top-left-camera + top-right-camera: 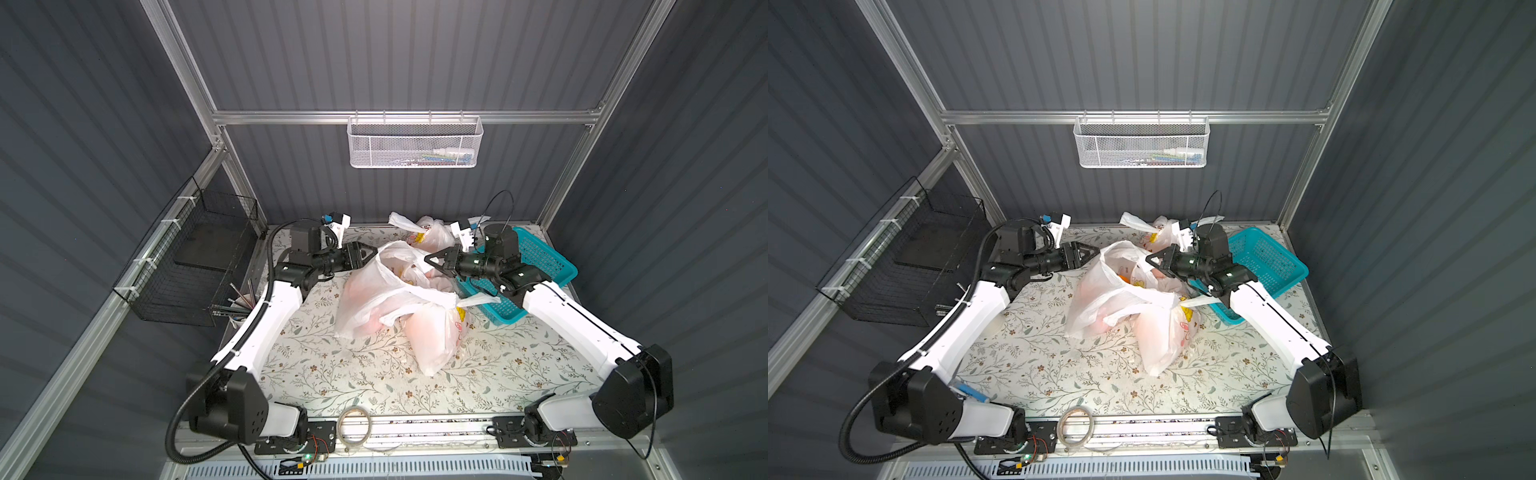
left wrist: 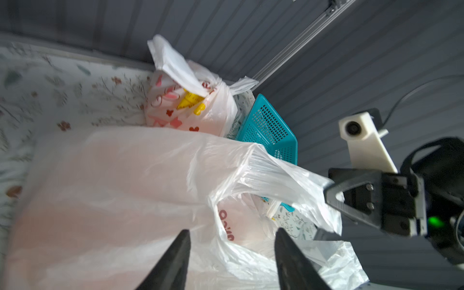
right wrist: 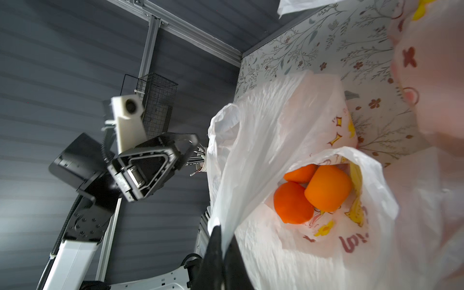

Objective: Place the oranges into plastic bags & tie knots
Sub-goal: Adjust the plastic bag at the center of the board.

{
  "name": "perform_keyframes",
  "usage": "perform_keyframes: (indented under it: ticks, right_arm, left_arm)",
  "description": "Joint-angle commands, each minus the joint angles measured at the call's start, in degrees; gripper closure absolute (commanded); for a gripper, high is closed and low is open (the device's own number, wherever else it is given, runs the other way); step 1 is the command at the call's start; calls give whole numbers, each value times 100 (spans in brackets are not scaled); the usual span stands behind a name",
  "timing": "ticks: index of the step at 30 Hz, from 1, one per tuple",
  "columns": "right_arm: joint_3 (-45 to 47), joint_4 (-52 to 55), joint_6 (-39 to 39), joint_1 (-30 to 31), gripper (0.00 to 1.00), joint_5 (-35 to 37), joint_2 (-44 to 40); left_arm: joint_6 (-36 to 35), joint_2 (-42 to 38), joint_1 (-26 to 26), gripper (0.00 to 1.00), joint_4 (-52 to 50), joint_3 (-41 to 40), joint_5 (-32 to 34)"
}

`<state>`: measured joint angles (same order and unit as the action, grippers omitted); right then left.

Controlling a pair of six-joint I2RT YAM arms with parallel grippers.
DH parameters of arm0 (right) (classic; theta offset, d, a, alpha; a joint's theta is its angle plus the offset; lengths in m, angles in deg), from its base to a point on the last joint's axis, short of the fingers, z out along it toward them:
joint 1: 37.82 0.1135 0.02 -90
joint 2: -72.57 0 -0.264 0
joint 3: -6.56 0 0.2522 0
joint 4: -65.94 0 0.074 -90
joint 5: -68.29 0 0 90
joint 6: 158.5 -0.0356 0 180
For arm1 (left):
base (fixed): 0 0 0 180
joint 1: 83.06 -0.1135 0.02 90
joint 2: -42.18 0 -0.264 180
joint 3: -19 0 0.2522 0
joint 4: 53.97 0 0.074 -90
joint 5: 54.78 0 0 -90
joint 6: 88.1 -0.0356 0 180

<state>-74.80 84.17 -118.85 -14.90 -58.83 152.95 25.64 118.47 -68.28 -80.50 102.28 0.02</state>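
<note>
**Thin plastic, pinched on one side only**

The open bag [image 1: 365, 291] sits just beside the teal basket [image 1: 548, 257], oranges [image 3: 311, 193] inside. The right claw [image 3: 221, 233] pinches its rim. The left claw [image 2: 232, 231] gapes, holding nothing, on the side away from the basket. That loose side may flop shut, I think. The bag's red letters are too crumpled to read.

Left gripper [image 1: 370, 252] spread, right gripper [image 1: 428, 258] pinched
</note>
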Motion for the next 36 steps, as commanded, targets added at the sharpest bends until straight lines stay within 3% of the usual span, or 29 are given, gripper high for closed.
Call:
perform_keyframes:
  ticks: [1, 4, 8, 16, 22, 26, 31, 36]
  right_arm:
    - [-21, -219, 69, -365, 100, -134, 103]
    - [90, -429, -22, -637, 100, -324, 216]
    - [175, -504, 1, -860, 100, -390, 302]
    - [258, -669, -11, -1053, 100, -460, 418]
    - [312, -857, -95, -1089, 100, -534, 512]
    - [365, -1021, -192, -1096, 100, -567, 523]
    - [404, -1101, -241, -1096, 100, -629, 501]
    - [481, -1126, -245, -1096, 100, -608, 425]
  left_arm:
    - [-902, -568, 272, 35, 243, -198, 436]
    - [-1647, -854, 941, 30, 111, -237, 893]
    - [-2134, -1038, 1735, 28, 47, -323, 1420]
    - [-3292, -906, 4450, 25, 445, -681, 4102]
    - [-3870, -58, 5768, 22, 905, -322, 6066]
    - [-4150, 554, 6272, 20, 1110, -92, 7322]
    - [-3939, 1008, 6362, 19, 1174, 84, 8613]
    - [-3935, 1181, 6364, 18, 1227, 123, 9249]
